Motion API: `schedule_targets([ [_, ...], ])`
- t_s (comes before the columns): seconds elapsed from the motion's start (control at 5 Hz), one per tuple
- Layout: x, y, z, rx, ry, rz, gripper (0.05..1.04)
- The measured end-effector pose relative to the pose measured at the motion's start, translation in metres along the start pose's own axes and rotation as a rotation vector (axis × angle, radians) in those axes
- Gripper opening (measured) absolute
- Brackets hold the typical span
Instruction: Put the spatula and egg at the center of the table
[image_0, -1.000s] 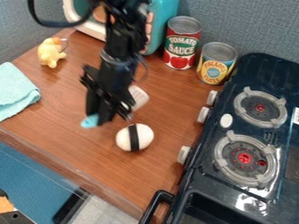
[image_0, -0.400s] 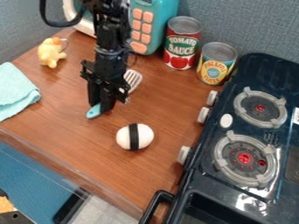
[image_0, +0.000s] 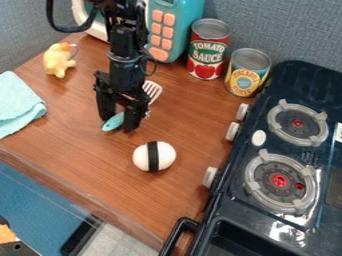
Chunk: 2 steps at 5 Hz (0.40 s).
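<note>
You are holding the gripper (image_0: 118, 124) with its jaws apart around the blue handle of the spatula (image_0: 153, 91), which is lying on the surface (image_0: 87, 155); the black-banded egg (image_0: 154, 156) is resting nearby.

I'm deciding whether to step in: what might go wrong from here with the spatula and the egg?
The black two-finger hand has its fingers spread at the handle of the slotted, turquoise-handled spatula, so moving now might drag or twist it instead of carrying it. The rounded white egg with a black band lies near the fingertips; a bump could roll it across the brown wooden table.
</note>
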<state>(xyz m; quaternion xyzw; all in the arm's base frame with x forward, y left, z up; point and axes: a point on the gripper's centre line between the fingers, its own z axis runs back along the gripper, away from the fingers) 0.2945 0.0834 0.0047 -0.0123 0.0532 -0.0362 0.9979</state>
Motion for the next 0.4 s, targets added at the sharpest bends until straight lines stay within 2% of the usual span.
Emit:
schedule_targets([
  [0.2,0.003,0.0,0.027,0.007,-0.071,-0.005,1.008],
  [0.4,0.005,0.001,0.073,0.064,-0.235,-0.016,1.003],
])
